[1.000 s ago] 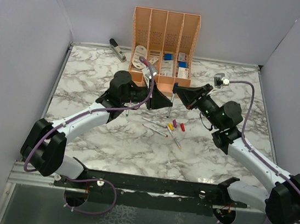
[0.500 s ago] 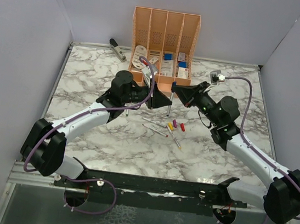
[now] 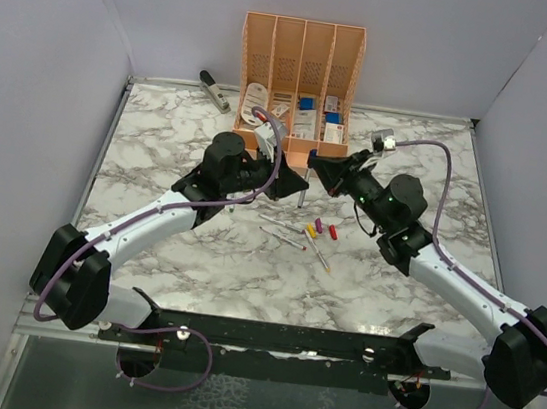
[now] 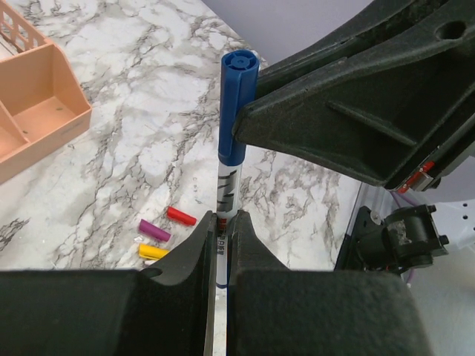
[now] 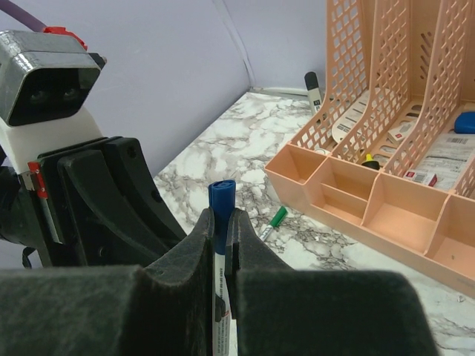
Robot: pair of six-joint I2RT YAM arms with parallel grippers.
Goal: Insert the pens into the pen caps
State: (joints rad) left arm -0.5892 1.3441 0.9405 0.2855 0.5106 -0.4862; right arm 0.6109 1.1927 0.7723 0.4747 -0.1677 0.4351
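From the top camera I see both arms meeting just in front of the peach organizer (image 3: 300, 62). The left gripper (image 3: 294, 187) and right gripper (image 3: 316, 172) are almost nose to nose, with one pen (image 3: 302, 196) standing upright between them above the table (image 3: 161, 139). Nearer me, the other pens (image 3: 285, 231) lie loose on the marble beside the yellow cap (image 3: 310, 232), purple cap (image 3: 319, 226) and red cap (image 3: 332, 231). A stapler (image 3: 213, 89) lies at the far left.

On the left wrist camera, my left gripper is pinching the pen's white barrel low down. The blue cap (image 4: 236, 100) sits over the pen's upper end, with one of the right gripper's fingers (image 4: 349, 111) pressed against its side.

On the right wrist camera, the right gripper is clamped on the blue cap, the barrel running down between its fingers. A green cap (image 5: 277, 216) lies on the table near the organizer's front trays; I cannot tell whether a pen is in it
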